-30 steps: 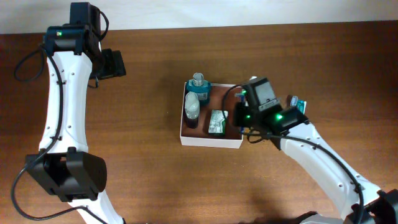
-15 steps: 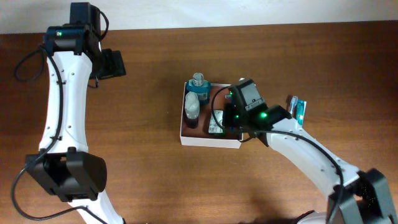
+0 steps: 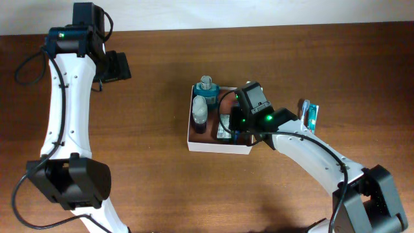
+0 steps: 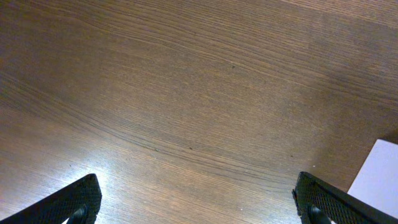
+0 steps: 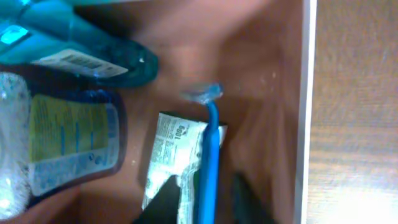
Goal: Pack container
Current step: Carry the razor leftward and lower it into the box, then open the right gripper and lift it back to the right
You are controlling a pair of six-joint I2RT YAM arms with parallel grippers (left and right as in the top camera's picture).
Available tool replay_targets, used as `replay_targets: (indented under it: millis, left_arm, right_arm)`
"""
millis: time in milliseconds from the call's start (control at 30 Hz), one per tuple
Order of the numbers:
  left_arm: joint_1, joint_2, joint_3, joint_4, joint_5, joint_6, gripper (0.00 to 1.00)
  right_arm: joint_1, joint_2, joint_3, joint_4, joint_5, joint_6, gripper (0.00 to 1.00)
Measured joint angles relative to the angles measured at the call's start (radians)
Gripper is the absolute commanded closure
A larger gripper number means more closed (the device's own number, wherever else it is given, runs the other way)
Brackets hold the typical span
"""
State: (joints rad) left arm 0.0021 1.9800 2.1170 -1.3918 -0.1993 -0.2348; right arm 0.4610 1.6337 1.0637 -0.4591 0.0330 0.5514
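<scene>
Overhead layout: the container (image 3: 217,147) sat on the wooden table (image 3: 149,168), right of its middle, with the right arm reaching over its right half.
Container contents: a teal bottle (image 3: 207,91) stood in the far left corner. A dark bottle with a pale cap (image 3: 201,115) was just beside it on the near side, and a green-and-white packet (image 3: 225,127) lay beside that, toward the middle.
Right gripper (image 5: 208,200): low inside the container, with its dark fingers (image 5: 163,199) on either side of a blue-handled stick (image 5: 210,149) and opening to let go of it. The stick's head was too blurred to name, and it pointed over the reddish-brown floor near the white wall.
Right wrist view: the packet lay under the stick, with the teal bottle and the dark bottle at the left.
Left gripper (image 4: 198,208): far off at the table's far left, its jaws spread wide over bare wood and holding nothing.
Outside the container: a small teal-and-white item (image 3: 311,115) lay on the table to the container's right, well apart from it.
</scene>
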Motion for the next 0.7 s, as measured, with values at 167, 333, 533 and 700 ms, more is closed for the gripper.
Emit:
replay_targets:
  millis: [167,333,533,700]
  left_arm:
    - [0.000,0.000,0.000,0.000,0.000,0.000,0.01]
    - [0.000,0.000,0.000,0.000,0.000,0.000,0.01]
    - [0.000,0.000,0.000,0.000,0.000,0.000,0.01]
    - [0.000,0.000,0.000,0.000,0.000,0.000,0.01]
  right_arm:
    - [0.000,0.000,0.000,0.000,0.000,-0.001,0.65]
    - [0.000,0.000,0.000,0.000,-0.001,-0.002,0.65]
    - [-0.005,-0.011,0.043,-0.093,-0.001,-0.024,0.65]
    - [-0.036,-0.062,0.116,-0.196,0.000,-0.054,0.64]
